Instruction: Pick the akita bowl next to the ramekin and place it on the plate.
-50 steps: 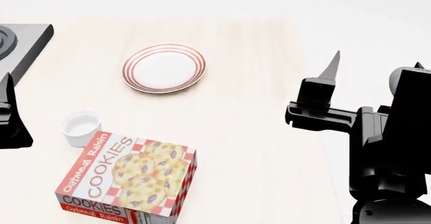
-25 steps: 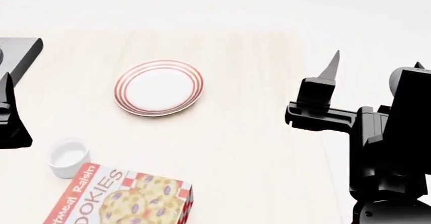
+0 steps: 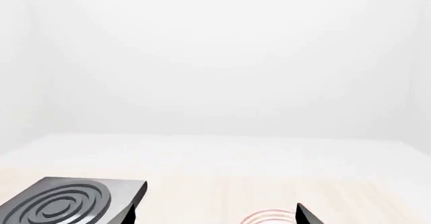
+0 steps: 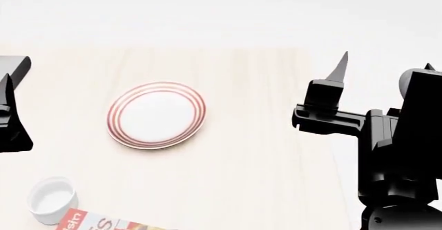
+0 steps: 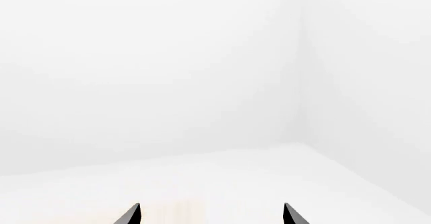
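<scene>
Your head camera looks down on a pale wood table (image 4: pixel 241 152) that fills most of the view, with white floor and walls beyond its far edge. Your right arm (image 4: pixel 394 152) rises as a black mass at the right of the table, and the right gripper (image 4: pixel 383 67) points upward clear of the surface; its two fingertips stand well apart in the right wrist view, with nothing between them. Your left gripper (image 4: pixel 10 116) shows only as a dark wedge at the left edge of the head view, and two fingertips appear well apart in the left wrist view, so you can tell that its jaws are apart. The plate (image 4: pixel 157 114), white with concentric red rings, lies flat near the middle of the table and carries nothing. A black stove burner (image 3: pixel 70 204) with raised rings sits at the table's far left corner. The cookie box (image 4: pixel 103 224) is cut off by the near edge. The ramekin (image 4: pixel 50 199) stands upright just beside that box, well apart from the plate. The akita bowl appears in none of your views.
</scene>
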{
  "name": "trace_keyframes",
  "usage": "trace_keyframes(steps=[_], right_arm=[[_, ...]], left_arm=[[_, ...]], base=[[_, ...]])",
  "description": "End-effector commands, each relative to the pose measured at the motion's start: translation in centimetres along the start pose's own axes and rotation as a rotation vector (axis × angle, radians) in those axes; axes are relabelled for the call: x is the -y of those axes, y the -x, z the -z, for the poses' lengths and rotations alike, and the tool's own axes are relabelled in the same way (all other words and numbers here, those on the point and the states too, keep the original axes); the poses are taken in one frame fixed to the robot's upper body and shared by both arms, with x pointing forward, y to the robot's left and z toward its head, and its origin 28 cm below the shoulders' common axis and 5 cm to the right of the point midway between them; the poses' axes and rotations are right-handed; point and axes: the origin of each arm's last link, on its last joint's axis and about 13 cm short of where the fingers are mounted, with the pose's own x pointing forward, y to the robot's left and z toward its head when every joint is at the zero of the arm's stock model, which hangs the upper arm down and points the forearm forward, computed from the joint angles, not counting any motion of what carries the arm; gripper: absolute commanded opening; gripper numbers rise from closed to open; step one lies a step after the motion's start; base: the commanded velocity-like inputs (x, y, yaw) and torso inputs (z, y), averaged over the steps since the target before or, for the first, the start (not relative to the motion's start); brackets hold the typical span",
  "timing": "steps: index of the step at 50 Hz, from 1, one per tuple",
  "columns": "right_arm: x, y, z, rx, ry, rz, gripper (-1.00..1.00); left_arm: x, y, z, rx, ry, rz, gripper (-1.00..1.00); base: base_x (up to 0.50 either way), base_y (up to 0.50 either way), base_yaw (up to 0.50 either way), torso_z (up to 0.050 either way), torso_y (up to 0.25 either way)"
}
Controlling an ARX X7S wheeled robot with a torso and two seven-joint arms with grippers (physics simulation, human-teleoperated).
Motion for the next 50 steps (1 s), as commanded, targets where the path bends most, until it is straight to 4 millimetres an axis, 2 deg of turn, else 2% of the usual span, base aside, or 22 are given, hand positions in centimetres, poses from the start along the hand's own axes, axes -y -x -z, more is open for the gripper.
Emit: trace_keyframes(steps=[1, 41, 47, 50], right_arm=[[0.1, -0.1, 0.0, 0.004, -0.02, 0.007, 1.0], [0.1, -0.1, -0.1, 0.002, -0.018, 0.007, 1.0], [0.1, -0.2, 0.1, -0.004, -0.015, 0.01, 1.0], [0.1, -0.2, 0.1, -0.004, -0.015, 0.01, 1.0]], left_arm=[[0.0, 0.4, -0.2, 0.018, 0.022, 0.01, 1.0], [-0.1, 0.4, 0.1, 0.017, 0.021, 0.011, 1.0], [0.0, 0.2, -0.4, 0.028, 0.013, 0.012, 1.0], [0.3, -0.2, -1.8, 0.026, 0.005, 0.033, 1.0]], base=[[0.26, 0.0, 0.0, 0.0, 0.0], [0.25, 0.0, 0.0, 0.0, 0.0], [0.0, 0.0, 0.0, 0.0, 0.0], [0.0, 0.0, 0.0, 0.0, 0.0]])
